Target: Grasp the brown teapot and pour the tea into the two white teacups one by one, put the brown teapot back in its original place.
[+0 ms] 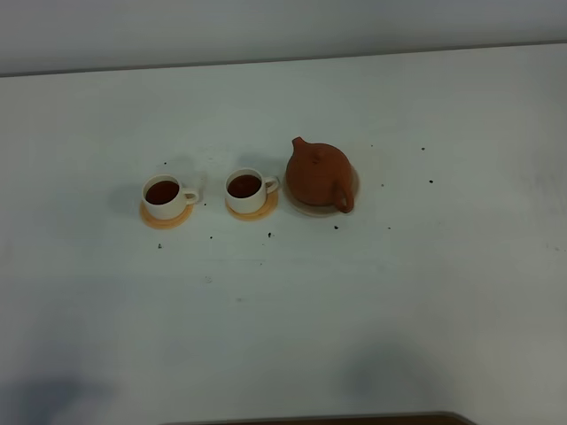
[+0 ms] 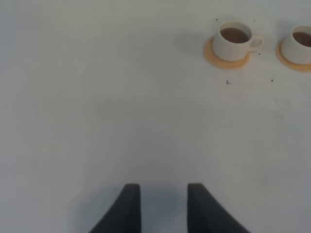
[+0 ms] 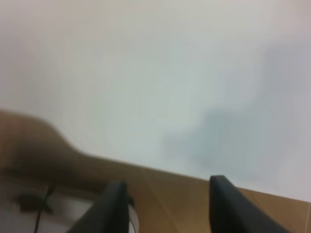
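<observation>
The brown teapot stands upright on its pale beige saucer at the middle of the white table. Two white teacups stand to its left, each on an orange-tan coaster and each holding dark tea: the left cup and the right cup. The left cup and part of the right cup also show in the left wrist view. My left gripper is open and empty over bare table, far from the cups. My right gripper is open and empty above the table's near edge. Neither arm shows in the high view.
The white table carries small dark specks around the cups and teapot. Its wooden front edge shows in the right wrist view, with the floor and a cable beyond it.
</observation>
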{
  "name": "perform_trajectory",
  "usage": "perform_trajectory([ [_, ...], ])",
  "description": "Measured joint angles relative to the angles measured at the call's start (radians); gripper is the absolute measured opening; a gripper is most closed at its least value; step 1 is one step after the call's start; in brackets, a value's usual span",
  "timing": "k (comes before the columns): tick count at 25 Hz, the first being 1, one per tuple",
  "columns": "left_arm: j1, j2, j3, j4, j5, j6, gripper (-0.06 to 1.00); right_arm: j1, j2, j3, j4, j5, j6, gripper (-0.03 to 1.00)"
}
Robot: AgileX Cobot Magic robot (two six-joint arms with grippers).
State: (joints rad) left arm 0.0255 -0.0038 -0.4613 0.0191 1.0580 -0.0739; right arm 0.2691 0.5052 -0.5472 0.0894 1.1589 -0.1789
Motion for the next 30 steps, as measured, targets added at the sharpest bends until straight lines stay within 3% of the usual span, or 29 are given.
perform_trajectory([
  [6, 0.000, 0.000, 0.000, 0.000, 0.000, 0.000, 0.28, -0.104, -0.105, 0.000, -0.001, -0.002, 0.000, 0.41],
  [30, 0.000, 0.000, 0.000, 0.000, 0.000, 0.000, 0.28, -0.107, -0.417, 0.000, 0.012, -0.008, 0.000, 0.41],
])
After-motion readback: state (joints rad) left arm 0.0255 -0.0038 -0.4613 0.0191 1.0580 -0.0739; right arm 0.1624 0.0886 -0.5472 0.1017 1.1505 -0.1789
